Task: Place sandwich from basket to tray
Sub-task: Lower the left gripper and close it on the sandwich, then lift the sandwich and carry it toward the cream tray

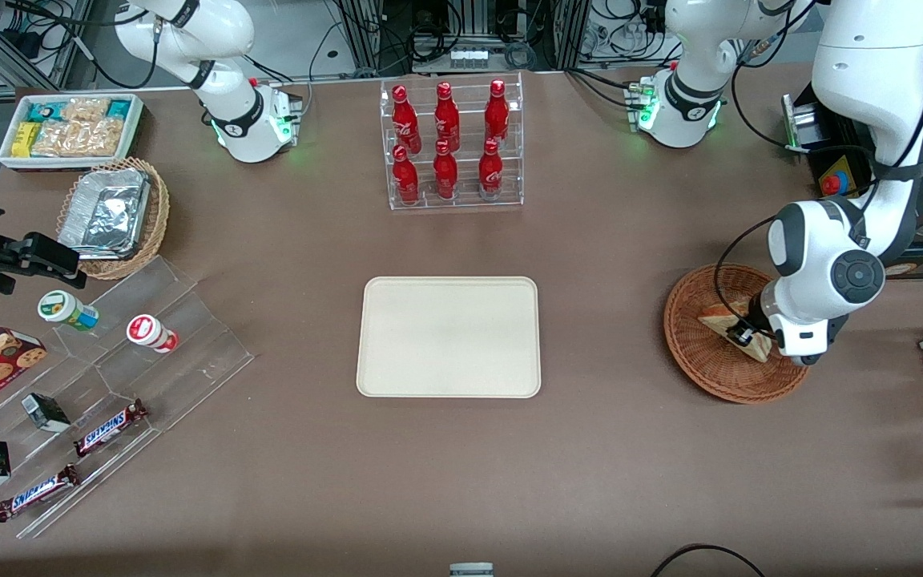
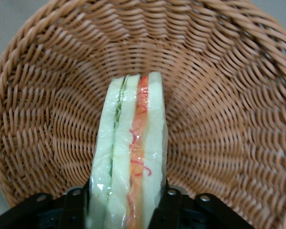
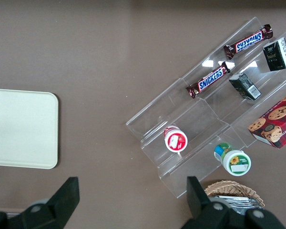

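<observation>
Clenched on the sandwich (image 2: 128, 157), the claw (image 2: 126, 202) is down inside the basket (image 2: 229, 95), its two dark fingers (image 2: 169, 200) pressing the bread from either side. The left wrist view shows the wedge standing on edge between them, layers running away from the camera: pale bread outside, green filling in one seam and red-orange in the other, under a glossy wrap. From the front, none of that grip is plain; there the claw (image 1: 746, 332) is mostly hidden under the arm's white wrist, and the sandwich (image 1: 722, 319) shows only as a pale wedge poking out toward the middle of the basket (image 1: 702, 369). The basket sits on the brown tabletop (image 1: 590, 481) toward the working arm's end, well apart from the cream tray (image 1: 449, 336) lying at the middle.
</observation>
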Motion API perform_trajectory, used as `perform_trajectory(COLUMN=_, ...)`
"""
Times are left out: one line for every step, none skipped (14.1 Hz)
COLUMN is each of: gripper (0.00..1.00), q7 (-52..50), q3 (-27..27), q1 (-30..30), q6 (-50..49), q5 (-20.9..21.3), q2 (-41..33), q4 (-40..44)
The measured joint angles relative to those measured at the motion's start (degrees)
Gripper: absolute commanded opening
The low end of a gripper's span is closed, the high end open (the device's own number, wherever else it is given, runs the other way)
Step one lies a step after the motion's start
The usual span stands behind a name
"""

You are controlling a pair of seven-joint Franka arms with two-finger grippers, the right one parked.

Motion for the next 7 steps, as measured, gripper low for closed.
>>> perform_trajectory(gripper=0.37, q7=1.41, q3=-0.18, q1=-0.58, q6=-4.06, q5=0.0, q2=-0.66, q4=2.07)
perform_trajectory(gripper=0.37, q7=3.73, q3=-0.31, q1=-1.09, q6=-9.11, q5=-0.01, q2=-1.46, q4=4.83)
perform_trajectory(gripper=0.37, q7=6.47, q3=-0.56, q1=-1.51, q6=-14.06, q5=-0.04, q2=-2.31, q4=7.73)
perform_trajectory(gripper=0.37, q7=8.73, q3=-0.99, q1=-2.05, q6=-18.0, q5=-0.06, q2=-3.03, q4=10.29)
perform_trajectory(gripper=0.36, q7=10.11, q3=-1.55, q1=-2.97, q6=-20.75, q5=-0.06, q2=-3.57, q4=12.33)
perform_trajectory(gripper=0.35, q7=10.76, q3=-1.98, q1=-4.47, q6=-22.19, q5=-0.05, q2=-3.84, q4=13.65)
perform_trajectory(gripper=0.35, q7=10.93, q3=-2.2, q1=-6.5, q6=-22.6, q5=-0.05, q2=-3.86, q4=14.4)
